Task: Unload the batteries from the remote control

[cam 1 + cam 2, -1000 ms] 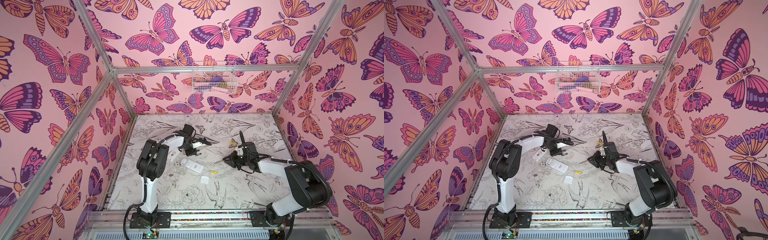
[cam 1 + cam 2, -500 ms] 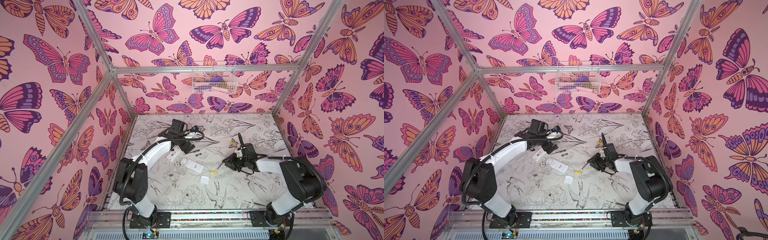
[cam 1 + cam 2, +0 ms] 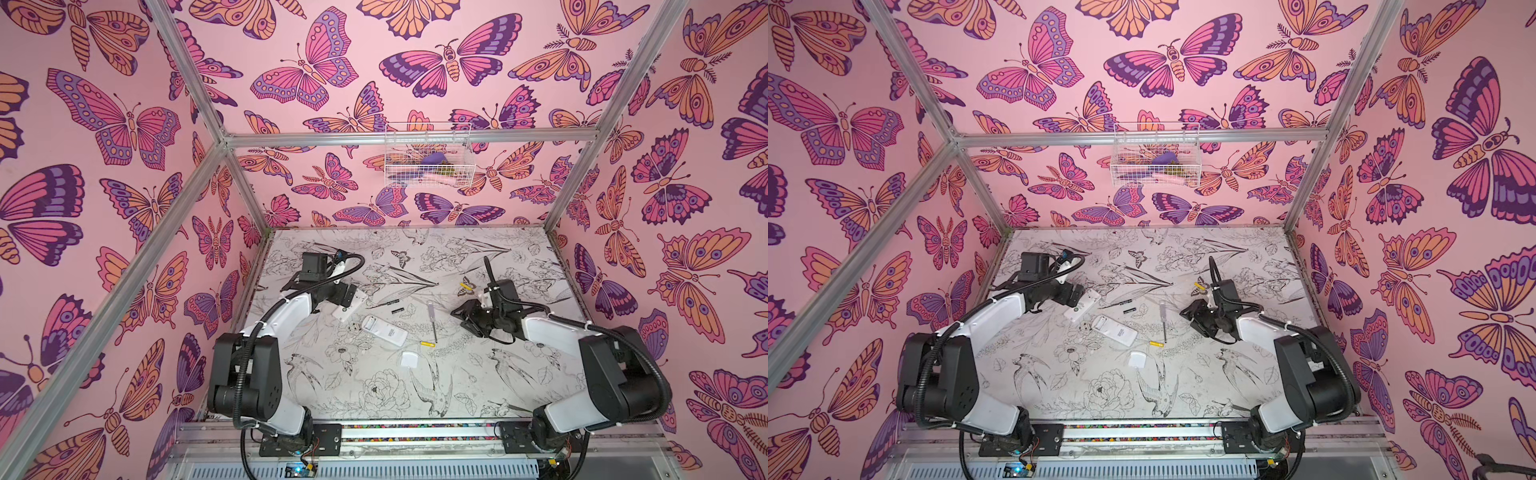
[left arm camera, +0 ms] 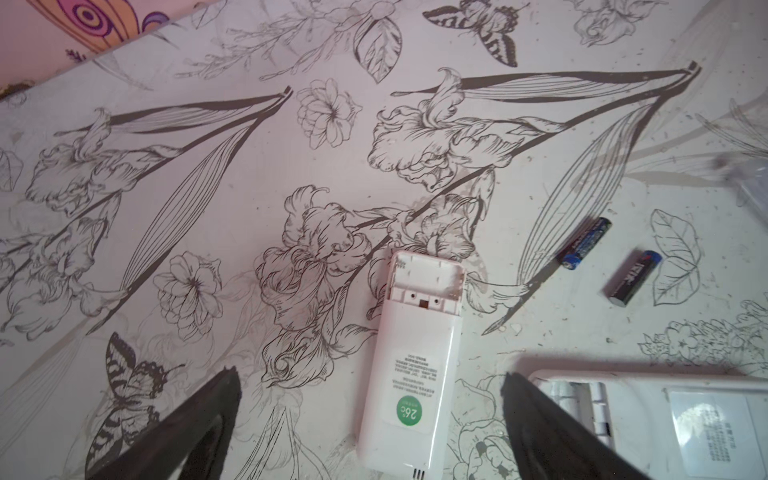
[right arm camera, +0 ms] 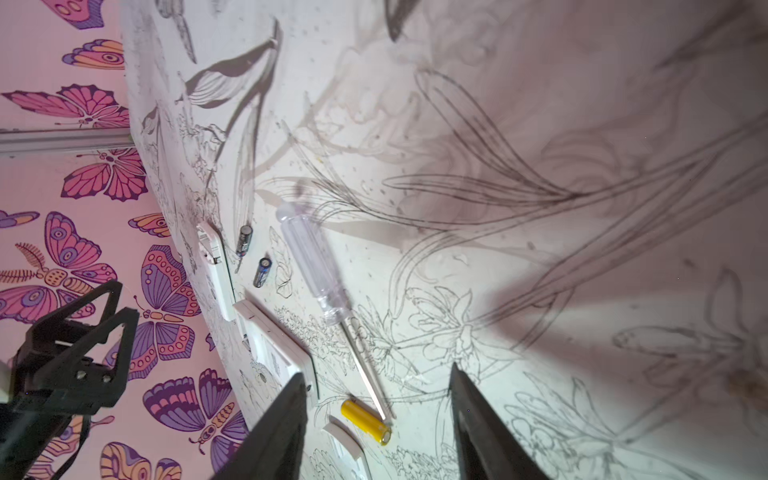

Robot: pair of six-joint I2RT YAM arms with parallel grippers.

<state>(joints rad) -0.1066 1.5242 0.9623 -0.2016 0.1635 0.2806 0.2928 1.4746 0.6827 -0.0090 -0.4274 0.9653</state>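
**Counter (image 3: 519, 374) seen from above and from both wrists.** The left end effector (image 4: 370, 374) hangs with its jaws spread wide and grips nothing. Beneath the gap, untouched, lies a white remote control (image 4: 411, 361), back upward, with its battery compartment (image 4: 426, 278) uncovered and empty. A second remote control (image 3: 384, 330) lies just beside it, nearer the front edge.

We find all four batteries loose on the counter. The first black battery (image 3: 388, 302) and the second black battery (image 3: 398, 310) lie near each other without touching, between the remote control and the screwdriver (image 3: 432, 322). One yellow battery (image 3: 427, 344) lies at the screwdriver's metal tip, near the second remote control. The other yellow battery (image 3: 466, 286) lies farther back, just beside the right arm.

The right end effector (image 5: 376, 371) also has its jaws parted and holds nothing. It is poised to the right of the screwdriver, which rests on the counter. Neither fingertip grazes it. A small white cover (image 3: 409, 359) rests in front of the second remote control.
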